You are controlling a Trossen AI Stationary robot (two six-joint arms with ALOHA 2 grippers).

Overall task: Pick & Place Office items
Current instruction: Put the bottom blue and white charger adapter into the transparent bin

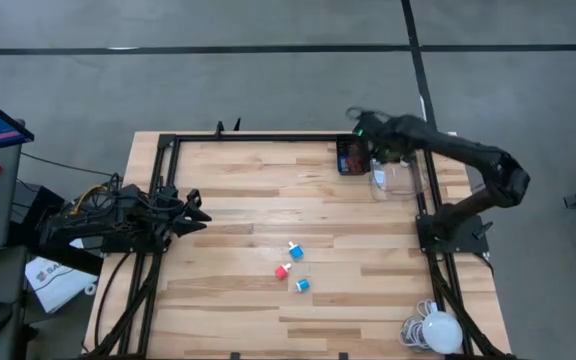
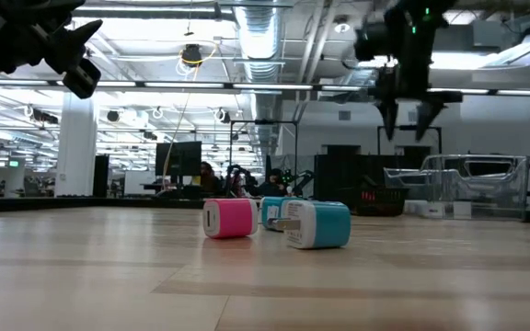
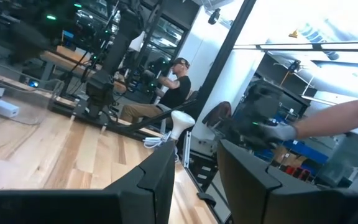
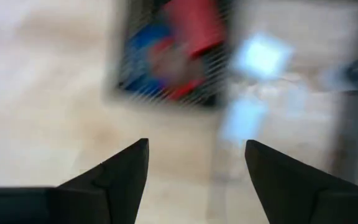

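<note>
Three small charger-like office items lie flat on the table's middle: a light blue one, a red one and another light blue one. The low view shows the red one beside a blue one. More red and blue pieces lie in the small black tray at the far right. My right gripper hangs open in the air above that tray, fingers pointing down, holding nothing. My left gripper waits partly shut above the table's left side.
A clear bin stands right of the black tray. A white ball lamp with its cable lies at the near right corner. Black frame rails run along the table's edges. Bare wood lies around the three pieces.
</note>
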